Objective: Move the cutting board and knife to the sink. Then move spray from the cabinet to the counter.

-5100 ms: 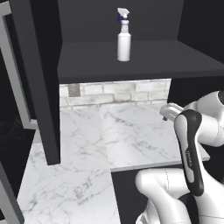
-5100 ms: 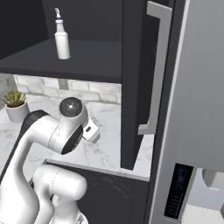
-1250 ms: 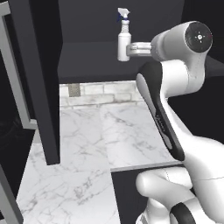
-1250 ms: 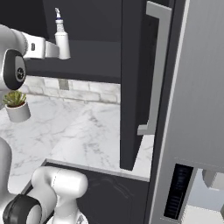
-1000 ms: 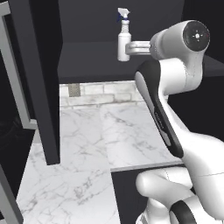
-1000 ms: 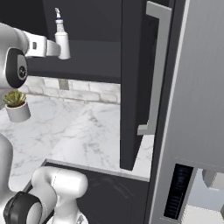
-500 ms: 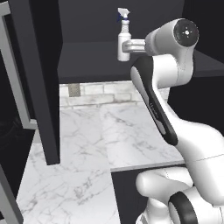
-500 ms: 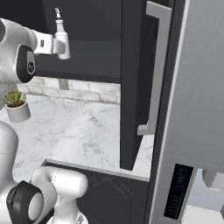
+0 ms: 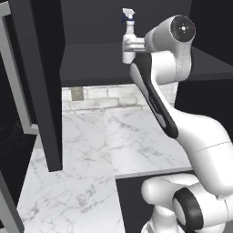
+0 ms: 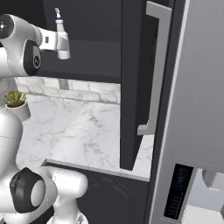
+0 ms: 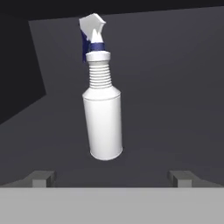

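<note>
The spray (image 11: 103, 122), a slim white bottle with a dark blue nozzle piece, stands upright on the dark shelf of the cabinet (image 9: 86, 68). My gripper (image 11: 112, 177) is open, its fingertips (image 11: 43, 177) level with the bottle's body and wide to either side. From the left base view the gripper (image 9: 129, 47) reaches the spray (image 9: 129, 25) at mid-body. The right base view shows the same gripper (image 10: 61, 46) at the spray (image 10: 59, 24). The white marble counter (image 9: 104, 136) lies below. The cutting board, knife and sink are out of view.
The cabinet's black doors stand open, one at the left (image 9: 38, 82) and one with a long grey handle (image 10: 153, 74). A steel fridge (image 10: 197, 109) rises at the right. A small potted plant (image 10: 15, 103) sits on the counter by the tiled back wall.
The arm has swung its upper joints leftward and the hand has moved in closer to the spray. The jaws have stayed wide. The spray has not moved.
</note>
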Available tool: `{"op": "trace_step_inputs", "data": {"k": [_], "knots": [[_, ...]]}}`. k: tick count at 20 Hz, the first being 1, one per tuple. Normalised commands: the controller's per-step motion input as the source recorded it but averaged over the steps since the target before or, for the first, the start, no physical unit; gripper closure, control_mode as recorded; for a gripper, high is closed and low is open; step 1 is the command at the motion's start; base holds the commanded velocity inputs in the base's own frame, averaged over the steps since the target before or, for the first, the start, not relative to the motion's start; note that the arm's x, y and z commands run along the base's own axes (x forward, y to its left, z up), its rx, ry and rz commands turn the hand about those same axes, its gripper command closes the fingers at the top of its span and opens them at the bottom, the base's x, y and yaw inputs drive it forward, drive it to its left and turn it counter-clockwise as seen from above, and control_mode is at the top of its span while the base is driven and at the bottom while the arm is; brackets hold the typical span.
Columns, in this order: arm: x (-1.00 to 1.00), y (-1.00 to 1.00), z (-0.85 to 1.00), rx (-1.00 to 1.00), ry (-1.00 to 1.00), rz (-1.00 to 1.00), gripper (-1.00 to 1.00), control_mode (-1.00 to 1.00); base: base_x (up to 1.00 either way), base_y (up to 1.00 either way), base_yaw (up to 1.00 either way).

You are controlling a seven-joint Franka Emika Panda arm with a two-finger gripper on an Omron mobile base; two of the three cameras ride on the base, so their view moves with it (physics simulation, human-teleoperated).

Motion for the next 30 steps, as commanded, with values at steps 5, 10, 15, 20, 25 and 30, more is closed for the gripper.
{"op": "trace_step_inputs", "data": {"k": [5,10,15,20,25,30], "knots": [[0.37,0.07,-0.07,0.00,0.00,0.00,-1.00,-1.00,0.00,0.00,0.00],[0.38,0.06,-0.02,0.00,0.00,0.00,-1.00,-1.00,0.00,0.00,0.00],[0.36,0.05,-0.01,0.00,0.01,0.00,-1.00,-1.00,0.00,0.00,0.00],[0.32,0.03,-0.01,0.00,0.01,0.00,-1.00,-1.00,0.00,0.00,0.00],[0.28,0.00,0.00,0.00,0.00,0.00,-1.00,-1.00,0.00,0.00,0.00],[0.23,0.00,0.00,0.00,0.00,0.00,-1.00,-1.00,0.00,0.00,0.00]]}}
